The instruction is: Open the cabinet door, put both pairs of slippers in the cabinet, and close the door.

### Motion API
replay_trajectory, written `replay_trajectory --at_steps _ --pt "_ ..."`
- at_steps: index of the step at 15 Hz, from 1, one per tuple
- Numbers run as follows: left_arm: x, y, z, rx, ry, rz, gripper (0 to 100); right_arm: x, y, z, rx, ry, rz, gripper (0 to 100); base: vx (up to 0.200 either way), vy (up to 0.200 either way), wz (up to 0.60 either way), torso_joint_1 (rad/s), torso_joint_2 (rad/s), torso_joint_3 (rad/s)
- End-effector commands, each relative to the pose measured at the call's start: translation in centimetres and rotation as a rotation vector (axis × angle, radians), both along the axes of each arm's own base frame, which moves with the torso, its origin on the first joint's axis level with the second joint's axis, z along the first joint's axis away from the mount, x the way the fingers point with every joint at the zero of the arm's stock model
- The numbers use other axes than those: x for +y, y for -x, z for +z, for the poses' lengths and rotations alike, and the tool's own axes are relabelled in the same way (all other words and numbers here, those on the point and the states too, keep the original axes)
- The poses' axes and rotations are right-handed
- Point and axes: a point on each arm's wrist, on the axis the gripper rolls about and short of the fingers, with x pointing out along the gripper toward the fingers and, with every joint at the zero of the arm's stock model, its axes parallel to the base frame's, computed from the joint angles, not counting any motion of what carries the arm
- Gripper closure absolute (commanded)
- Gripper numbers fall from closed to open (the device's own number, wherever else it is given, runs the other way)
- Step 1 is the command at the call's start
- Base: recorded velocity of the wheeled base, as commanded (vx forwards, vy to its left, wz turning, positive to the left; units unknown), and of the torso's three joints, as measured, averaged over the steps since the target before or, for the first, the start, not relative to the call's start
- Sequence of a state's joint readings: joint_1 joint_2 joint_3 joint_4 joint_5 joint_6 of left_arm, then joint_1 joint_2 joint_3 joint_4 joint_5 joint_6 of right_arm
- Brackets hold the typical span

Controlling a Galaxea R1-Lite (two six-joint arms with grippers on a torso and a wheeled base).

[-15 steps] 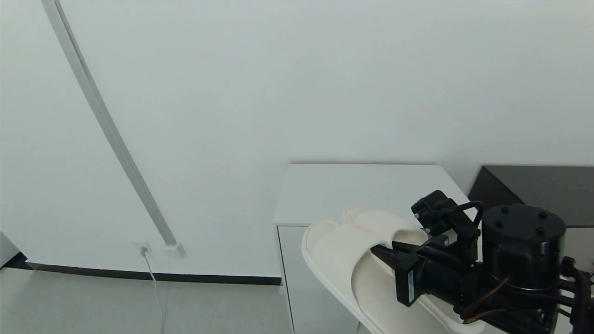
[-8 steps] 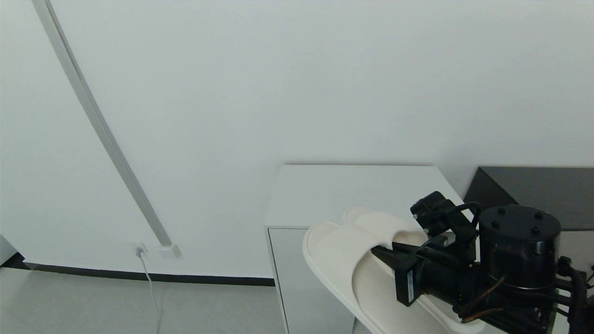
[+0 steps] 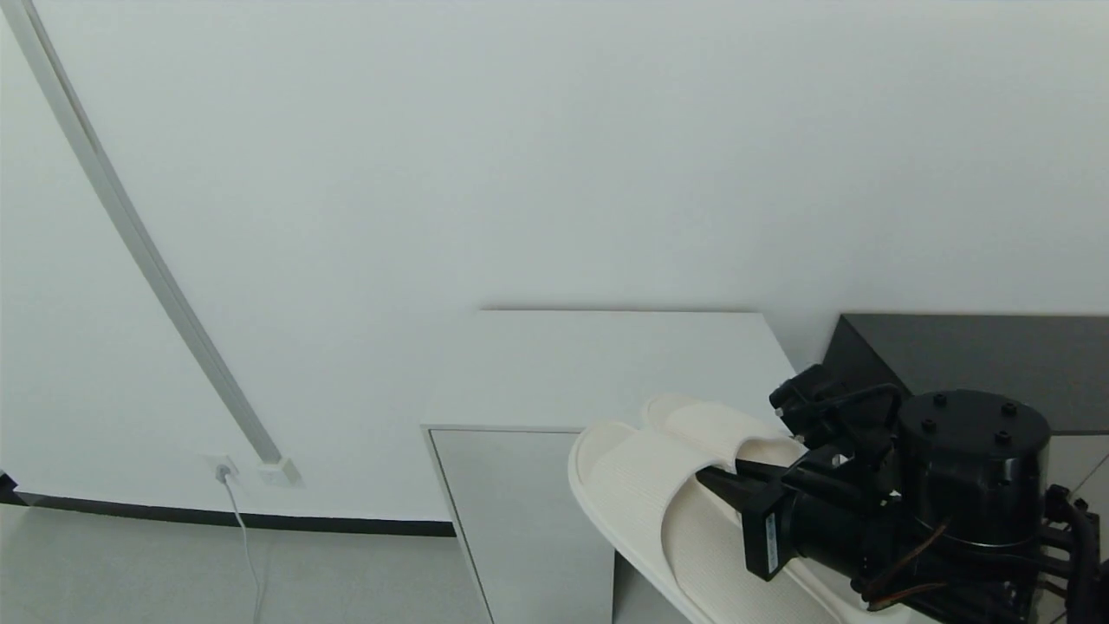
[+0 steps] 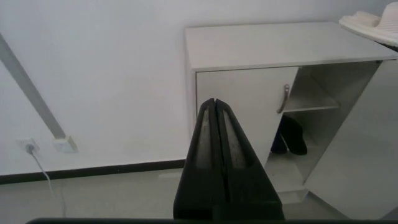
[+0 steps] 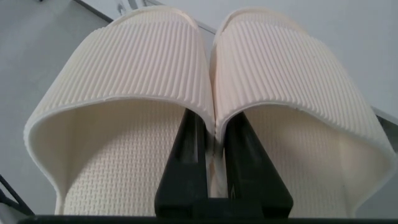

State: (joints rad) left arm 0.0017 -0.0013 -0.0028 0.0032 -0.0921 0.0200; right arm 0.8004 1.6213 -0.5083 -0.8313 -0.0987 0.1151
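Head view, right gripper: the right gripper sits low on the right. Its fingers are tucked under the straps of the cream slippers and clamped on them, so both shoes go as one bundle.
Head view, slippers: they are held in the air with toes pointing away from the arm, just in front of the white cabinet. I'd say they are being lined up for the opening.
Head view, hidden: the arm and slippers cover the cabinet's right half, so the opening cannot be seen from here. A dark desk stands beside the cabinet.
Left wrist view, left gripper: the left gripper has its fingers pressed together on nothing. It hangs well back from the cabinet, moving sideways along with the right one.
Left wrist view, cabinet: the left door with its handle is closed. The right side stands open, showing a shelf and a dark pair on the level below.
Left wrist view, hard to tell: that dark pair is too small to say whether it is slippers. The pale panel at the right looks like the swung-out door, cut off by the edge.
Right wrist view, grip: the fingers run one into each slipper and squeeze the touching inner walls between them, a neat way to carry two.
Right wrist view, hidden: the heels lie out of frame.
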Motion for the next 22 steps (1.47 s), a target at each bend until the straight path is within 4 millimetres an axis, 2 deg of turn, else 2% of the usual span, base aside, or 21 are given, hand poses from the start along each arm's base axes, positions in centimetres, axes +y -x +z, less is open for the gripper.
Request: replay_trajectory --at_steps 1,4,22 --pt "0.0 -0.01 0.01 0.001 0.0 0.0 100 0.05 -0.04 -0.13 0.004 0.004 0.001 100 0.0 -0.2 0.0 -0.002 0.01 0.002" --pt "0.0 -0.01 0.01 0.001 0.002 0.001 100 -0.01 0.03 -0.27 0.007 0.007 0.001 100 0.0 -0.2 0.0 0.002 0.0 0.002" --pt "0.0 -0.01 0.01 0.001 0.002 0.001 100 0.18 0.19 -1.1 0.018 0.044 0.02 100 0.0 0.0 -0.03 0.0 0.0 0.0"
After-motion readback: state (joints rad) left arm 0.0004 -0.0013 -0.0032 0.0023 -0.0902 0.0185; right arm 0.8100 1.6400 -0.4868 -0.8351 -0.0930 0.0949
